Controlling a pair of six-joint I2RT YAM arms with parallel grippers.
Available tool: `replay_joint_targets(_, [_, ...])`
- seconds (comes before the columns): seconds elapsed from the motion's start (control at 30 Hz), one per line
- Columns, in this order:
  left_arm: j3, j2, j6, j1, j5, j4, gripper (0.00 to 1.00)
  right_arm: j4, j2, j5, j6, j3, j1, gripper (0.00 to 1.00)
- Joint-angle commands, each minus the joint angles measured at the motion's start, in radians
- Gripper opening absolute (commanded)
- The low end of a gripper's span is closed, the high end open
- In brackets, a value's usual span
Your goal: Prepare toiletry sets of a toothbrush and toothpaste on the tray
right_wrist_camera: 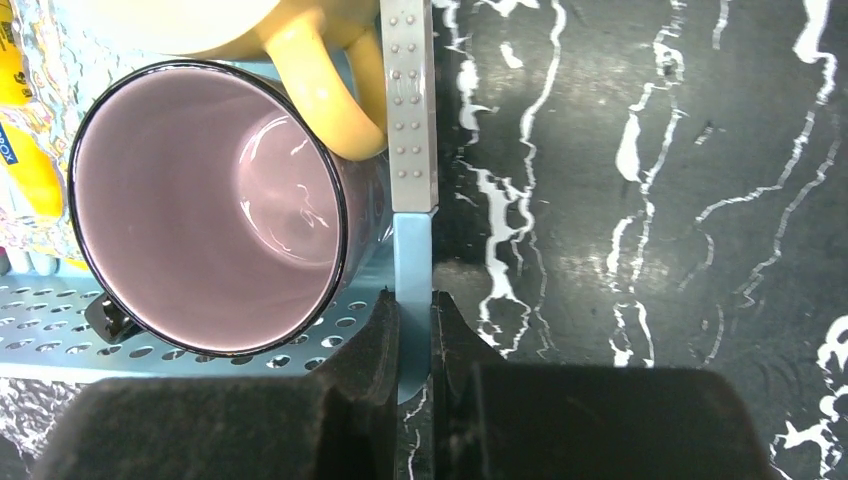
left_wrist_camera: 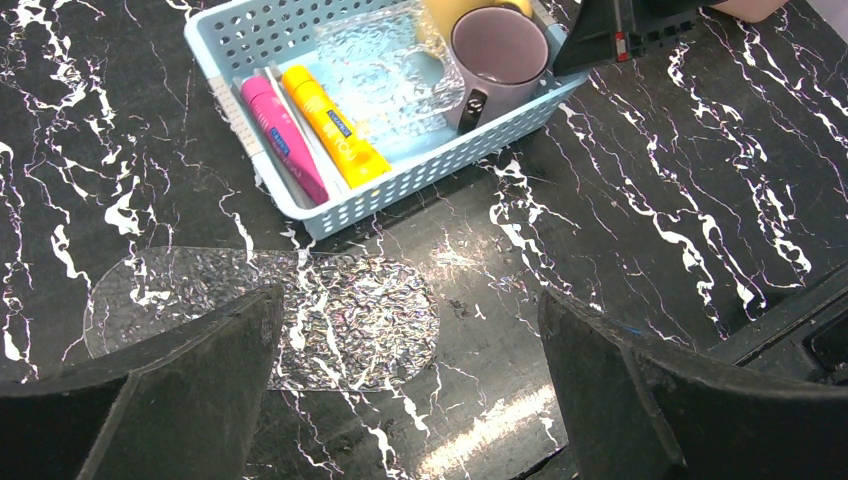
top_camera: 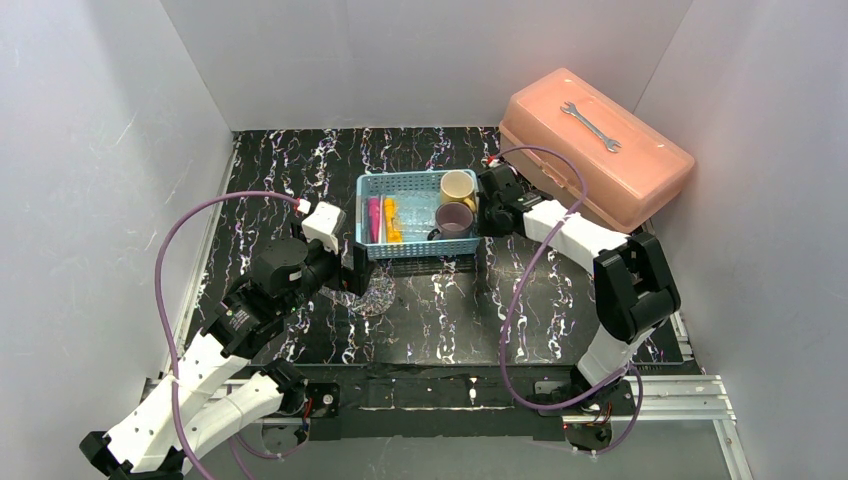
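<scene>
Tubes (left_wrist_camera: 335,130) & 2 cups (left_wrist_camera: 497,50) in blue basket (left_wrist_camera: 400,190).

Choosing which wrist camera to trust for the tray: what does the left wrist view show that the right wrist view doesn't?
Only left wrist: the glittery tray on the table before the blue basket, the pink tube, and the open left gripper. Closer in right wrist: the right gripper shut on the basket's wall, and the yellow cup's handle. Both: the basket, purple mug and yellow tube.
</scene>
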State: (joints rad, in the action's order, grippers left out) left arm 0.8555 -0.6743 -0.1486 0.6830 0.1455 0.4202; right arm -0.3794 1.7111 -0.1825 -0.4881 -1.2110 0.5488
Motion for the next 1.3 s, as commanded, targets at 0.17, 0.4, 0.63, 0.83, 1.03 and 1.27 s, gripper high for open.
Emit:
replay_joint_targets(0.17, [0.014,0.007,0.014,0.003,-0.001,0.008,0.98,-0.001,-0.049,-0.119,-0.027,0.043,-0.074,0.01])
replay_joint_targets(0.4, [0.014,0.003,0.013,0.002,-0.001,0.009,0.98,-0.008,-0.033,-0.082,0.022,0.025,-0.075,0.01])
replay_joint_targets(0.63, [0.015,0.0,0.012,0.002,-0.005,0.007,0.98,-0.025,0.0,-0.055,0.1,-0.018,-0.074,0.01])
replay_joint_targets(0.83, [0.016,-0.004,0.012,0.002,-0.007,0.007,0.98,-0.002,0.034,0.0,0.115,-0.039,-0.069,0.01])
replay_joint_targets(1.03, [0.016,-0.004,0.013,0.002,-0.005,0.008,0.98,-0.009,0.06,-0.014,0.109,-0.073,-0.053,0.01])
replay_joint_targets(1.27, [0.015,-0.002,0.014,0.002,-0.002,0.008,0.98,-0.013,0.045,-0.048,0.088,-0.072,-0.053,0.14])
